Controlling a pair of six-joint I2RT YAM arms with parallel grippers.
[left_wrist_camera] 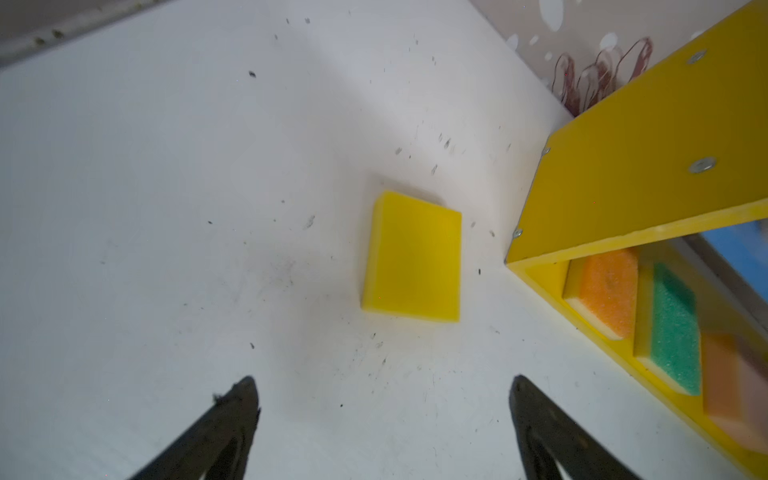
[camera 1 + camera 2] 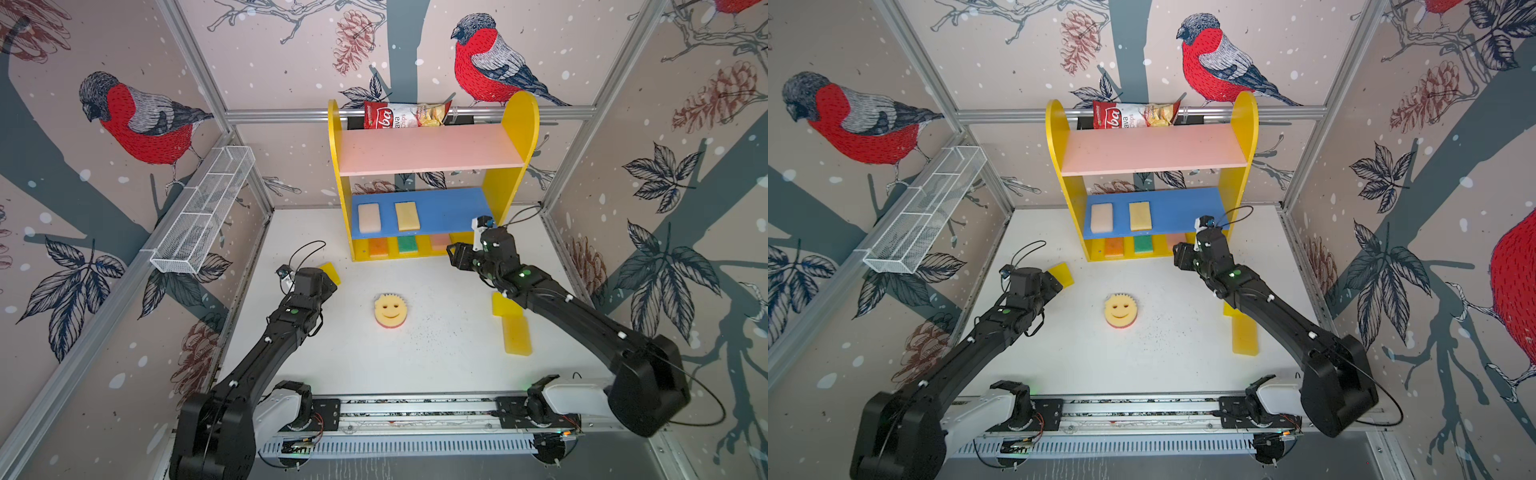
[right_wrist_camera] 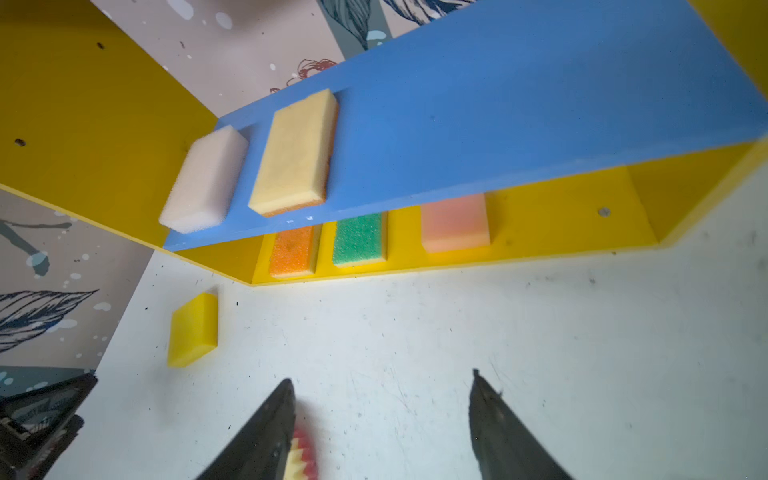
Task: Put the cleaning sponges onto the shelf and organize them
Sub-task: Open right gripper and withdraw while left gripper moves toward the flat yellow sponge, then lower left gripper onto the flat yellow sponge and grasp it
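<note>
- L claw [image 1: 382, 380] is hovering low over the surface [image 1: 166, 187], jaws standing wide apart and holding nothing.
- The yellow sponge [image 1: 411, 257] is lying flat on the surface just ahead of L claw. It's sitting a bit off the claw's centre line, twd the shelf [image 1: 648, 166], and isn't touching the claw.
- Its long axis is running approx straight away from L claw, only slightly skewed, so the jaws are lining up across its short width.
- Judging from that, a fwd + down move w/ little wrist turn should straddle it.
- Its far short end is pointing past the shelf's outer side panel; the sponge is lying near the shelf's front corner but apart from it.
- R claw [image 3: 382, 376] is sitting in front of the yellow base [image 3: 561, 232], jaws partway apart w/ nothing btwn them.
- From R claw the yellow sponge is lying well apart, beyond the shelf's other end, so L arm is clearly the nearer one.
- The smiley sponge [image 2: 390, 309] is lying face-up on open surface behind both claws, ungripped.
- 2 more yellow sponges [image 2: 517, 336] are lying behind R claw by its forearm. They're close together; can't tell if touching.
- Already shelved on the blue board [image 3: 498, 104]: cream sponge [image 2: 369, 217] + pale yellow sponge [image 2: 407, 216].
- Already shelved on the base: orange sponge [image 2: 378, 247], green sponge [image 2: 409, 244], salmon sponge [image 3: 455, 222].
- All five are lying w/ long axes running front-to-back.
</note>
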